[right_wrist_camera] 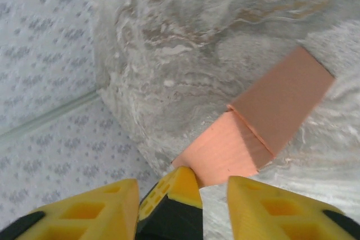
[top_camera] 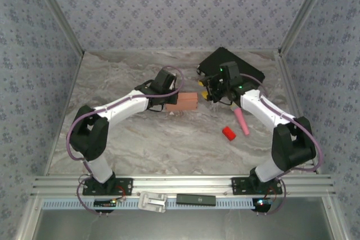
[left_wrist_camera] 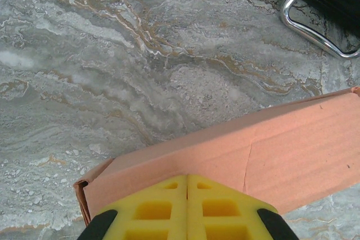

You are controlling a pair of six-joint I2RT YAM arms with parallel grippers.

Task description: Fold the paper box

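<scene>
Salmon paper box [top_camera: 183, 100]: mid-tabletop [top_camera: 140, 139], btwn the two arms.
L jaws: shut, tips over box [left_wrist_camera: 270, 155] per L wrist cam.
R jaws: apart, nothing btwn; box [right_wrist_camera: 253, 133] just beyond.
Top cam: black case [top_camera: 230, 66] far R, by R wrist.

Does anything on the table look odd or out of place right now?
The paper box isn't finished: in the right wrist view an end flap sticks out untucked. Nothing looks spilled.
</scene>
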